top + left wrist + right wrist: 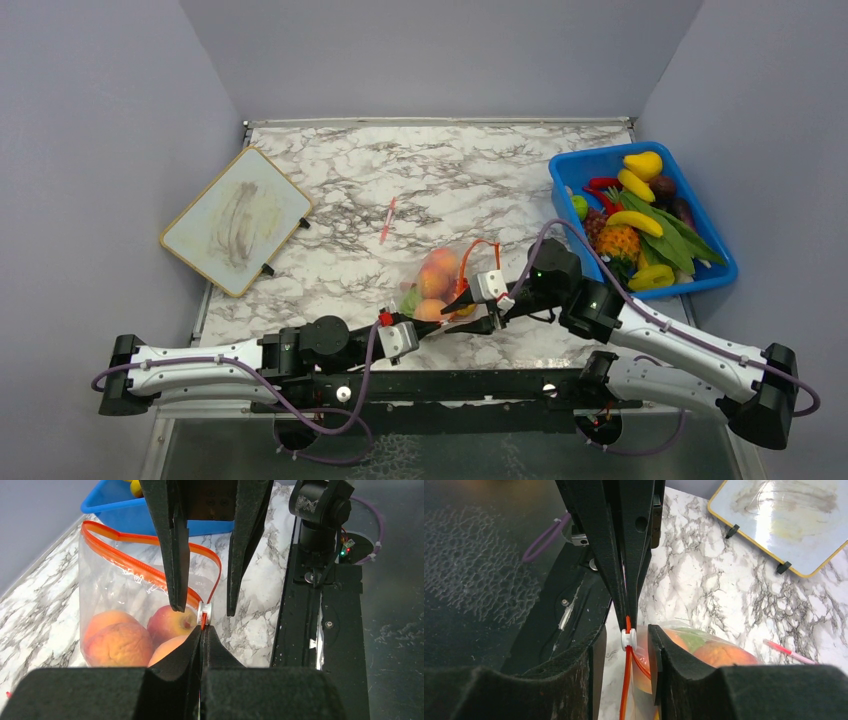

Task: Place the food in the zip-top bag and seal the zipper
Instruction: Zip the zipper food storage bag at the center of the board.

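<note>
- At the near middle of the bench (450, 170), the clear bag (115, 595) lies with its mouth turned toward the far right.
- Round peach-coloured fruits (117, 642) sit inside the bag. A green piece (691, 640) shows among them in the right wrist view.
- The left end effector (201, 632) is closed, with its fingers pinching the orange zipper (125, 562) at the bag's near corner.
- The white slider (204, 612) sits on the zipper just beyond the left fingertips.
- The right end effector (626, 632) is open. One finger stands on each side of the slider, and neither appears to touch it.
- The zipper beyond the slider gapes in a loop, so the mouth is unsealed there.
- The blue bin (720, 265) holds more toy produce at the far right, well apart from the bag.
- A pink stick (388, 220) lies on the bench beyond the bag.
</note>
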Tool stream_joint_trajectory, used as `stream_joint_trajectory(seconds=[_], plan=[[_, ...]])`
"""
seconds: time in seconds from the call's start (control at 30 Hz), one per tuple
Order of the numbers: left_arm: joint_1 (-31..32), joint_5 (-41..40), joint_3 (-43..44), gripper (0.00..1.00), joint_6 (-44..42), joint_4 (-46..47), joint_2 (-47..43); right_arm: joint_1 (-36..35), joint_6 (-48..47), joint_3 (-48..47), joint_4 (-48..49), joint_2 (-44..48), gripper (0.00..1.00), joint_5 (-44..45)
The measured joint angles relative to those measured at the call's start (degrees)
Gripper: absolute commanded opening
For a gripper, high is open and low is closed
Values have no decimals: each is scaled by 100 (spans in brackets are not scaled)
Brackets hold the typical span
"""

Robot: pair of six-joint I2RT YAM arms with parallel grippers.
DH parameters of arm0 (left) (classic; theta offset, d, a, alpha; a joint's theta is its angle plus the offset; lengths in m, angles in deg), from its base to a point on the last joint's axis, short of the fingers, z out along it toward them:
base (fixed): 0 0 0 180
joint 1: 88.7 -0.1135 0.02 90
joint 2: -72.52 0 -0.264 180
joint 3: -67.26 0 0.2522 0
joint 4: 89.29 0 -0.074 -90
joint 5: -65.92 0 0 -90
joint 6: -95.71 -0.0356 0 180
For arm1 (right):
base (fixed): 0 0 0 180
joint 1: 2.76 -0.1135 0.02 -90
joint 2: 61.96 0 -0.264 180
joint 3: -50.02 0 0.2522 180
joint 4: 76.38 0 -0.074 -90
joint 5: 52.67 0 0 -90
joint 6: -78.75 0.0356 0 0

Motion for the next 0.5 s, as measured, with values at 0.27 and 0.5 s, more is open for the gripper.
stream_joint_trajectory(seconds=[0.27,0.5], plan=[[0,2,0,0,9,2,-2,-39,-52,0,-11,-96,16,160],[0,0,0,0,17,-4,-9,-66,-111,0,-42,-83,1,339]])
